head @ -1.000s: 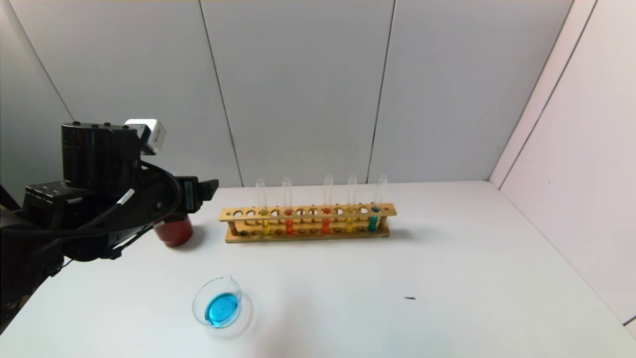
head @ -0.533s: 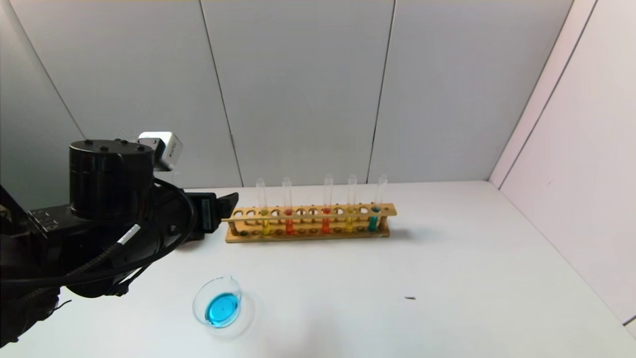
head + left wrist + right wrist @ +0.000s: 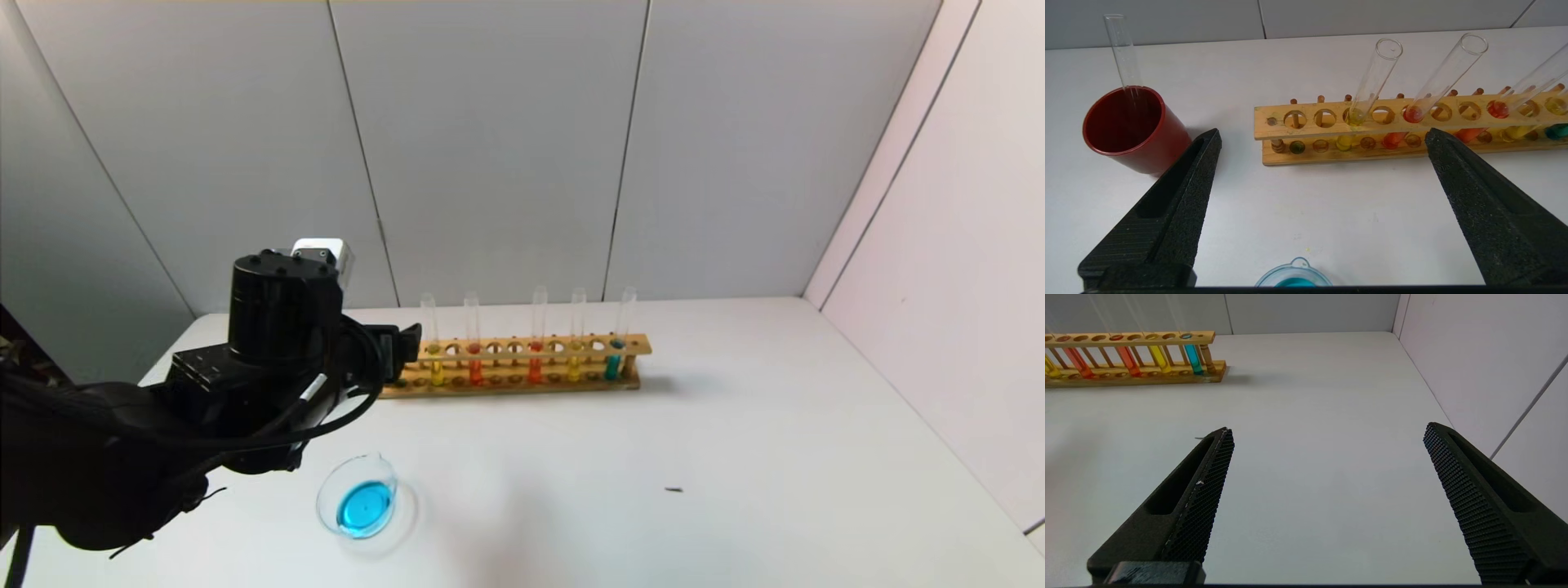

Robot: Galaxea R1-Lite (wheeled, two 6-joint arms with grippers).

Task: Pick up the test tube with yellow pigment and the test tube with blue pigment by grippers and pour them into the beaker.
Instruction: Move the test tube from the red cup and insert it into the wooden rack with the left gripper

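Observation:
A wooden rack (image 3: 522, 359) holds two yellow tubes (image 3: 435, 371) (image 3: 575, 367), one teal-blue tube (image 3: 612, 363) and two orange-red tubes. The beaker (image 3: 359, 505) stands on the table nearer me and holds blue liquid. My left gripper (image 3: 406, 349) is open and empty, hovering just in front of the rack's left end. In the left wrist view the left gripper (image 3: 1323, 134) faces the left yellow tube (image 3: 1372, 81), with the beaker's lip (image 3: 1293, 279) below. My right gripper (image 3: 1327, 428) is open and empty over bare table, far from the rack (image 3: 1126, 339).
A dark red cup (image 3: 1126, 130) with an empty glass tube (image 3: 1120, 53) in it stands left of the rack; my left arm hides it in the head view. A small dark speck (image 3: 673, 490) lies on the table. Walls close the back and right.
My left arm has moved right and down towards the rack's left end, and now covers the red cup in the head view. Tubes and beaker have not moved.

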